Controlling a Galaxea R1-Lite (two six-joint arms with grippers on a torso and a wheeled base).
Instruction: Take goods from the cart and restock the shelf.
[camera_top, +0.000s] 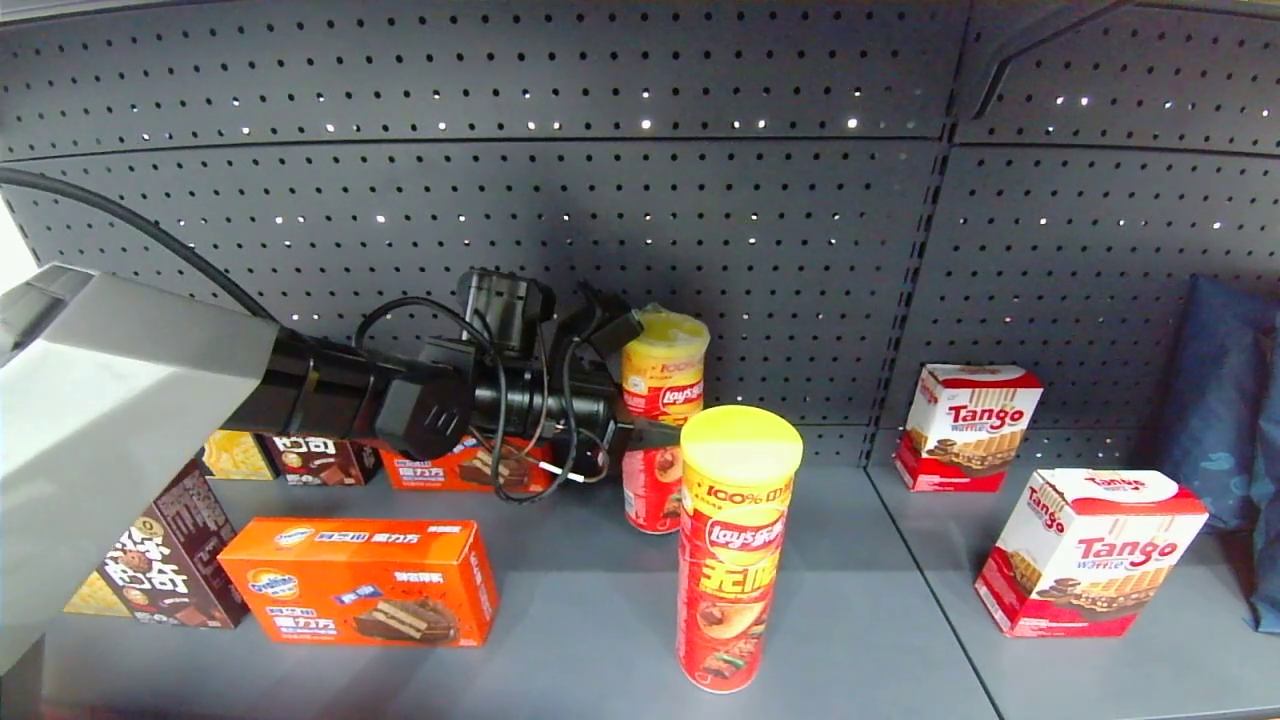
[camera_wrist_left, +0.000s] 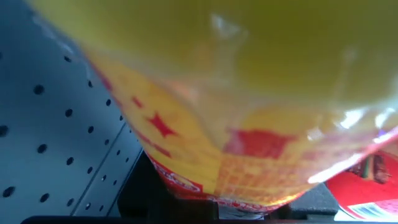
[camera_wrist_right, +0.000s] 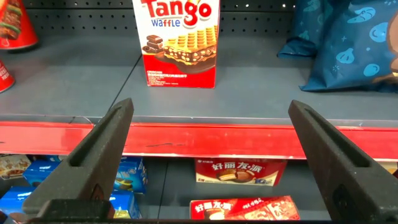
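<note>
Two chip cans are at the shelf (camera_top: 590, 610). Our left pincer (camera_top: 640, 432) squeezes the back can (camera_top: 665, 375) round its middle, close to the shelf's back wall (camera_top: 780, 260). Our right pincer (camera_wrist_right: 211, 109) is spread wide and holds nothing, by the shelf's red front edge (camera_wrist_right: 186, 132). If we let go crooked, the back can may tip. Pulling our arm out could knock over the front can (camera_top: 738, 550).

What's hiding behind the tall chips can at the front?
Another chips can, gripped by the left end effector. The front can hides a bit of its lower part. The pegboard wall stands behind both.
</note>
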